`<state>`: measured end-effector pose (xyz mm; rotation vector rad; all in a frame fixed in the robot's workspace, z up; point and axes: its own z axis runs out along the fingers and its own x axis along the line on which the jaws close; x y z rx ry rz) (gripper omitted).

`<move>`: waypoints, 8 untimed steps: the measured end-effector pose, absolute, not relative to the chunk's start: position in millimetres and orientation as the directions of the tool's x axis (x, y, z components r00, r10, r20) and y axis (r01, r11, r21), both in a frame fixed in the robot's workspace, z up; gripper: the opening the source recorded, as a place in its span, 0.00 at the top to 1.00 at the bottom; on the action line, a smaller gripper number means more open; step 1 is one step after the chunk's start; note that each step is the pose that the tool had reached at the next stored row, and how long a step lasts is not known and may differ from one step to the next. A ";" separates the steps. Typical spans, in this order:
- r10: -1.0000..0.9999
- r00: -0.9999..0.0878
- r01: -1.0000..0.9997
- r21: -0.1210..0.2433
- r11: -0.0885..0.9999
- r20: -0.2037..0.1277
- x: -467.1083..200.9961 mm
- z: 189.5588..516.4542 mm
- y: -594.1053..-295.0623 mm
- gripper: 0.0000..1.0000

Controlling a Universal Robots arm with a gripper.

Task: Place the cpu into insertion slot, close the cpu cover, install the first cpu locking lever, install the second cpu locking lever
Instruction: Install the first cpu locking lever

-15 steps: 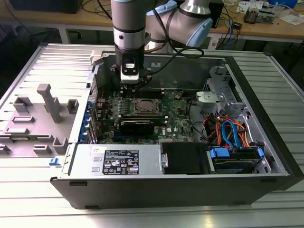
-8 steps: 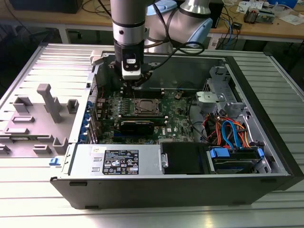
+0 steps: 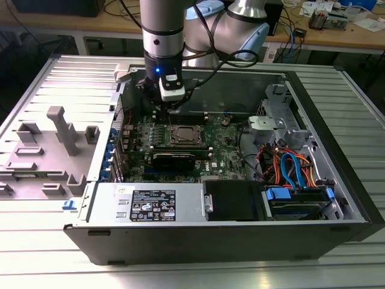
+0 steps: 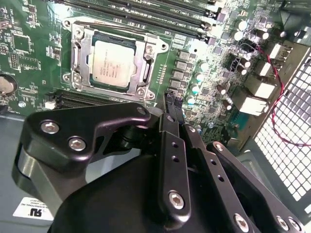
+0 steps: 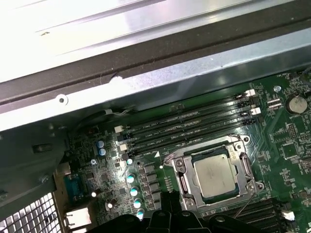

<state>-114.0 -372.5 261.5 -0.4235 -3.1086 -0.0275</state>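
Over the motherboard (image 4: 29,53), beside the insertion slot (image 4: 119,38), my gripper (image 4: 172,104) hangs clenched fully together, gripping nothing. I count one cpu (image 4: 112,63) seated in that one slot, one cpu cover (image 4: 83,53) lying flat around it.

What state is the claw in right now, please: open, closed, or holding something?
The claw: closed, holding nothing, poised beside the cpu on the board.
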 end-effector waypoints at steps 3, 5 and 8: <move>0.268 -0.964 0.268 0.017 0.963 0.006 -114.4 261.4 -372.5 0.89; 0.268 -0.964 0.268 0.017 0.963 0.006 -114.6 261.4 -372.5 0.89; 0.268 -0.964 0.268 0.017 0.963 0.006 -114.9 261.4 -372.5 0.89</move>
